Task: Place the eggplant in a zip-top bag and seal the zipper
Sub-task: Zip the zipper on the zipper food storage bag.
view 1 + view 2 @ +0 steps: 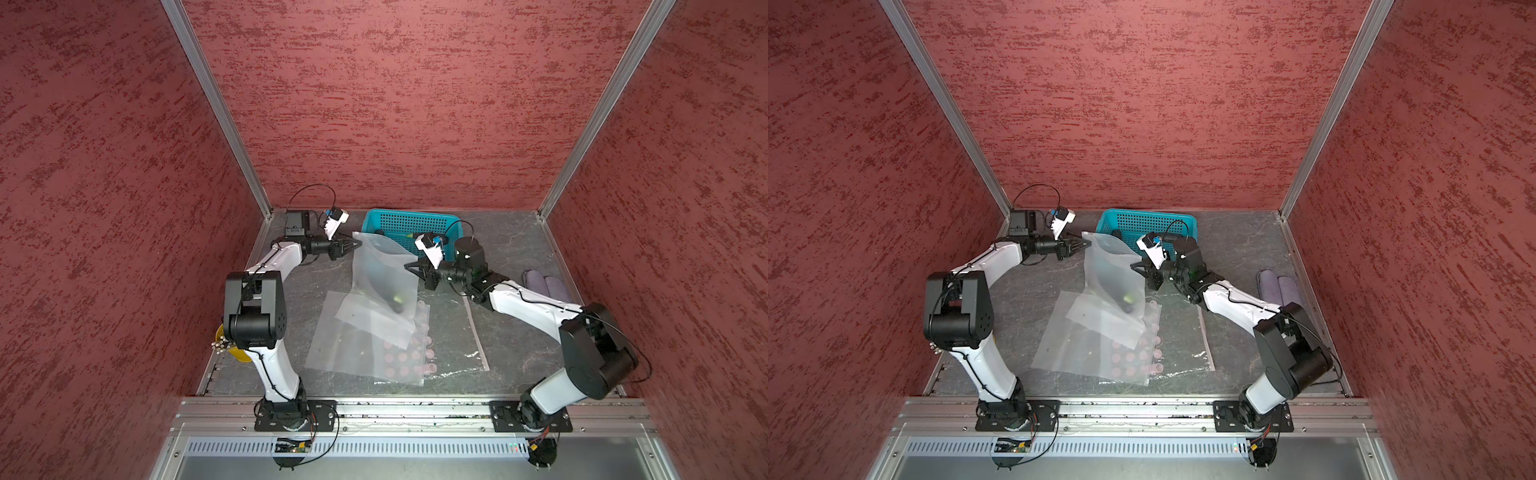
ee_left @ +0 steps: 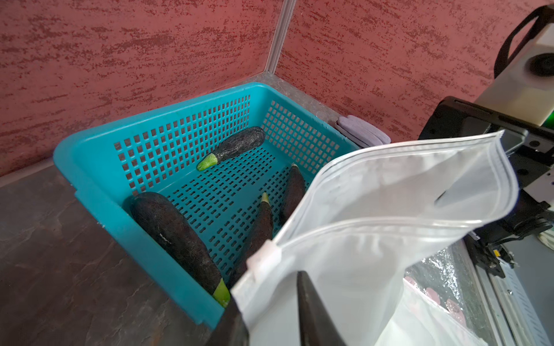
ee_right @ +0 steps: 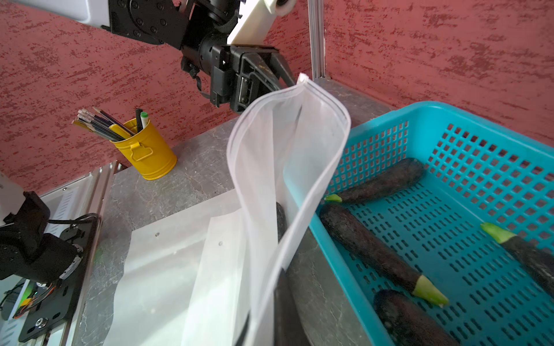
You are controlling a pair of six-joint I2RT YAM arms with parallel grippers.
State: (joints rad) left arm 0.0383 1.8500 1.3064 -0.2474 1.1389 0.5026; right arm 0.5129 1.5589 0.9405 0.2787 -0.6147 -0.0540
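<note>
A clear zip-top bag [image 1: 382, 266] [image 1: 1113, 270] hangs upright over the table with its mouth gaping open [image 2: 389, 191] [image 3: 287, 125]. A dark eggplant [image 1: 397, 299] [image 1: 1128, 300] with a green stem lies in the bag's bottom. My left gripper [image 1: 352, 243] [image 1: 1087, 243] [image 2: 269, 299] is closing on the bag's top corner beside the white slider [image 2: 265, 254]. At the opposite end of the mouth, my right gripper [image 1: 409, 266] [image 1: 1136, 266] [image 3: 263, 299] is shut on the bag's edge.
A teal basket [image 1: 409, 218] [image 2: 90, 143] [image 3: 449, 107] behind the bag holds several more eggplants [image 2: 177, 230]. Flat empty bags [image 1: 361, 345] lie on the table below. A yellow pencil cup [image 3: 147, 152] stands at the left, a purple cloth [image 1: 544, 284] at the right.
</note>
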